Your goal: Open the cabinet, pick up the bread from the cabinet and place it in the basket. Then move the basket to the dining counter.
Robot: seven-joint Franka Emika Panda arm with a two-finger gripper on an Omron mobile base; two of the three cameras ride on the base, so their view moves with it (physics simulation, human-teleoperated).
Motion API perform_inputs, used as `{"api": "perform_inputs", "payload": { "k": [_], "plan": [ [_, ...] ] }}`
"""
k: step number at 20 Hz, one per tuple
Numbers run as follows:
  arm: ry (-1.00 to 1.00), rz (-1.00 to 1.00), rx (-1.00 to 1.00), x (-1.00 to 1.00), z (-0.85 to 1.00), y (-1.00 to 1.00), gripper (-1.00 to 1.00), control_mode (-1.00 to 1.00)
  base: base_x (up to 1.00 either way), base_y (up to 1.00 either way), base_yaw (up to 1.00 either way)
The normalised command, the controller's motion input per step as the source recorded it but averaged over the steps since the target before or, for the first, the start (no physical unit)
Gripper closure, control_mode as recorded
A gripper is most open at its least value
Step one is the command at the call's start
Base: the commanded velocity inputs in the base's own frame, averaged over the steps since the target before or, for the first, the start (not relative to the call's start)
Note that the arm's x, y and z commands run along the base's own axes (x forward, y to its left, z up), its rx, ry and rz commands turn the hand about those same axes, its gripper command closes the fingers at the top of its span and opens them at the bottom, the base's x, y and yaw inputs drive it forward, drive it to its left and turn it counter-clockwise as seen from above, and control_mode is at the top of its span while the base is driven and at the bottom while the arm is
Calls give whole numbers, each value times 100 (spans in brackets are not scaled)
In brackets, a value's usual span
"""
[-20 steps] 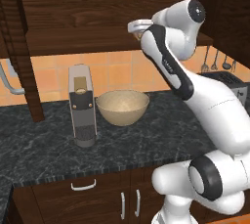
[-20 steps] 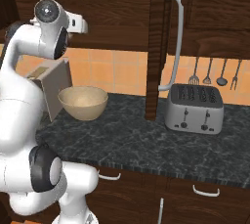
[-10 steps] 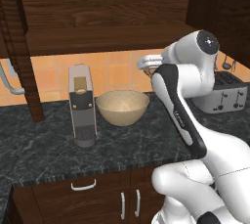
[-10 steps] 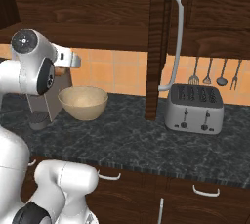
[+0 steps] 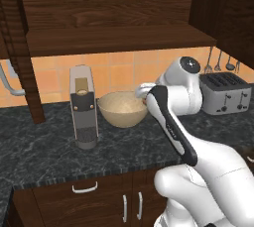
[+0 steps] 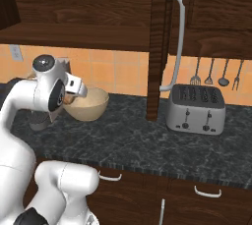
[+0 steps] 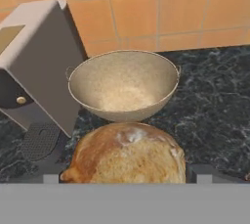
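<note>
Bread held beside basket

Bread point(image 7: 128, 153) is gripped between the widely spread jaws of the gripper point(image 7: 128, 179), just short of the basket point(image 7: 123, 87), which is set on the dark counter point(image 7: 215, 100) beside the coffee machine point(image 7: 36, 61).

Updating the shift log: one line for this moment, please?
phase: carry to basket | bread: between the jaws | basket: on dark counter, no bread inside yet | cabinet: open

Bread point(image 7: 128, 153): round, golden-brown, lying close before the basket point(image 7: 122, 85). Basket: tan, speckled inside, upright on the dark counter. Cabinet point(image 5: 114, 18): doors open.
</note>
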Motion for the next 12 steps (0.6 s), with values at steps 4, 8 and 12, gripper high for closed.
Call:
{"api": "perform_inputs", "payload": {
  "k": [4,8,12],
  "plan": [
    [17,0,7,52,-43,0,100,-100,0,0,0],
    [11,0,2,59,-30,17,100,-100,0,0,0],
    [8,0,0,54,-18,18,100,-100,0,0,0]
  ]
}}
